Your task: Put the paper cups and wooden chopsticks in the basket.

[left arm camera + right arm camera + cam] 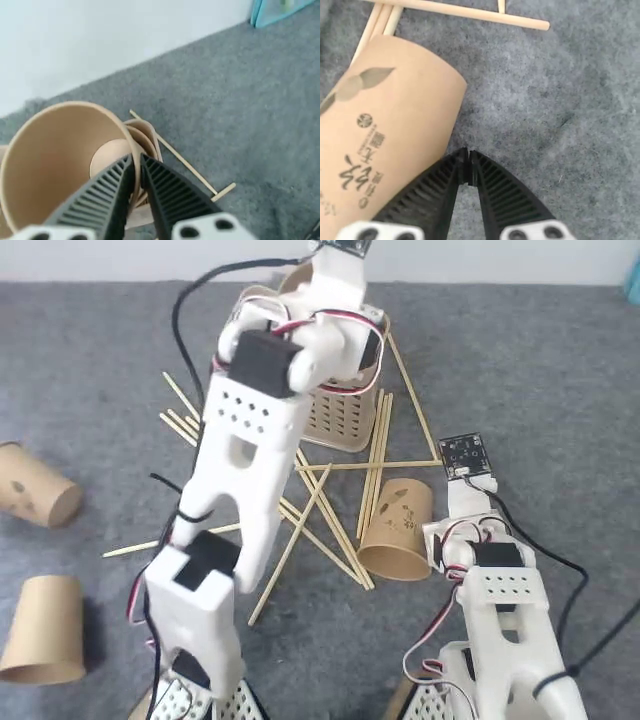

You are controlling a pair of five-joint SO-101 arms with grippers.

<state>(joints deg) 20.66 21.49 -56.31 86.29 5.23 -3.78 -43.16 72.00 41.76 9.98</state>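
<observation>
Chopsticks lie scattered on the grey carpet around the basket in the high view, where the left arm stretches over the basket. A fallen cup lies just beside the right arm, and a far-left cup and a near-left cup lie well apart from it. In the left wrist view, the left gripper is clenched on the rim of the held cup. In the right wrist view, the right gripper is clenched on nothing, tips touching, just beside the fallen cup.
</observation>
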